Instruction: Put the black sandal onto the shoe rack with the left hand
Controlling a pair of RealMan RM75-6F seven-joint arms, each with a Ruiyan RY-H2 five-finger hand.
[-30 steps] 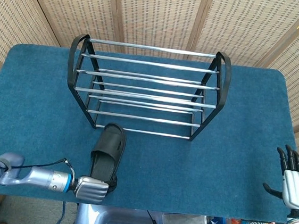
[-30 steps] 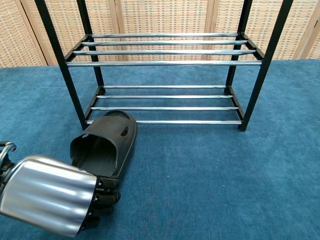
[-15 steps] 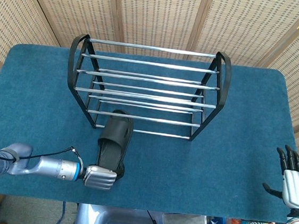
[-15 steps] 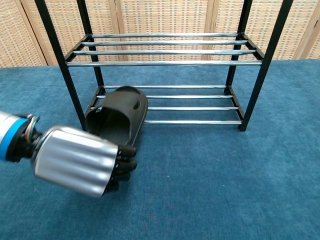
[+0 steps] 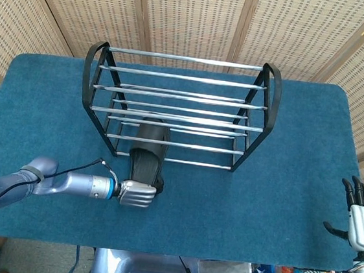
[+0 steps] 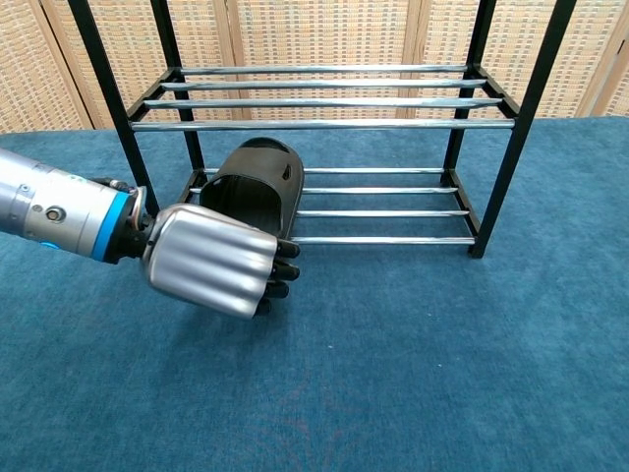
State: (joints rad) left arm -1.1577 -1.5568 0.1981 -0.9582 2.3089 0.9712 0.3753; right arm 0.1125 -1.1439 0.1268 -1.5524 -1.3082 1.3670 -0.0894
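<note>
Since 1 second ago, black sandal (image 6: 257,187) advanced toward 12 o'clock, toe over the shoe rack (image 5: 178,110) bottom rails; left hand (image 6: 218,261), fingers curled on its heel, hasn't released.

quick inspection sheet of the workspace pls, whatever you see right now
surface: table with blue carpet-like cover
job's things: black sandal with its toe in the lower tier of the shoe rack, heel end outside
clutter: mixed items, cloth and containers, beyond the table's front edge
hands: left hand grips the sandal's heel; right hand off the table edge, fingers apart, holding nothing
cables: thin black cable along the left forearm
surroundings: woven screen panels behind the table
</note>
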